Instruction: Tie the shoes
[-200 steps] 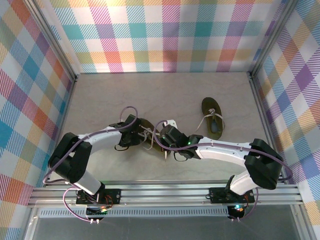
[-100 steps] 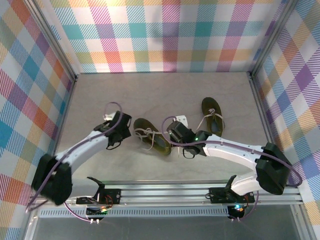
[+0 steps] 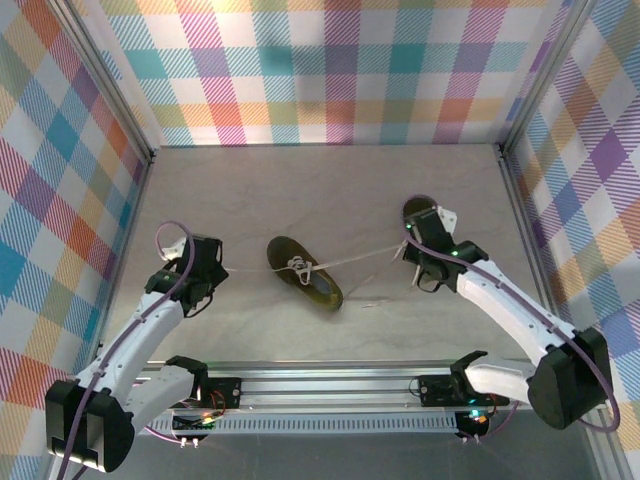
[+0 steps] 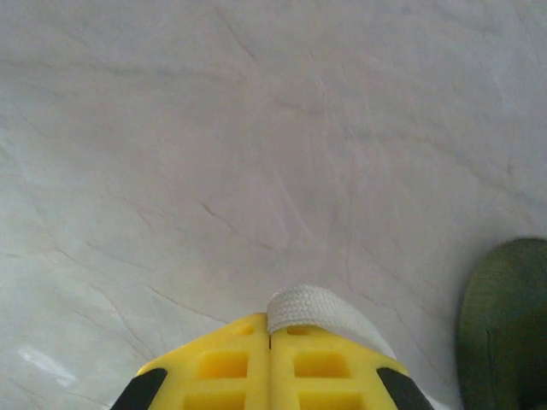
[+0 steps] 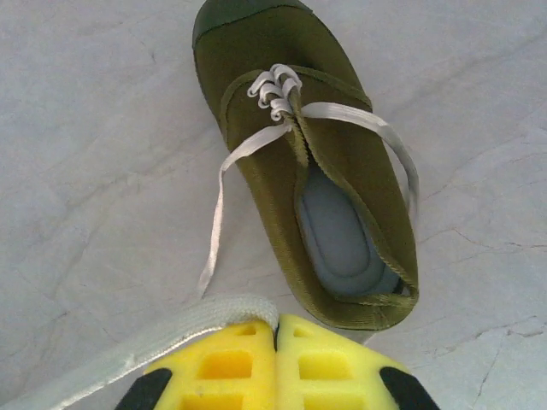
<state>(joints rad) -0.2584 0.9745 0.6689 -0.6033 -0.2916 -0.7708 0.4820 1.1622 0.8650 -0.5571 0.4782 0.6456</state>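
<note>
One olive-brown shoe [image 3: 305, 273] lies in the middle of the table, and its pale laces [image 3: 355, 257] stretch out straight to either side. My left gripper [image 3: 218, 269] is shut on the left lace end [image 4: 312, 305], well to the left of that shoe. In the left wrist view, that shoe's edge [image 4: 508, 329] shows at the right, beyond my left gripper [image 4: 271, 329]. My right gripper [image 3: 412, 248] is shut on the right lace end [image 5: 201, 318]. It hovers over the second shoe [image 5: 312, 162], whose own laces [image 5: 229, 166] lie loose. In the right wrist view my right gripper [image 5: 276, 329] is by that shoe's heel.
Plaid walls and metal posts [image 3: 520, 130] enclose the pale marbled tabletop [image 3: 300, 190]. An aluminium rail [image 3: 330, 385] carrying both arm bases runs along the near edge. The second shoe [image 3: 417, 212] sits partly under the right wrist.
Both grippers have moved apart from the middle shoe, the left one leftward and the right one rightward, drawing its laces out straight. The left gripper has shut on its lace.
</note>
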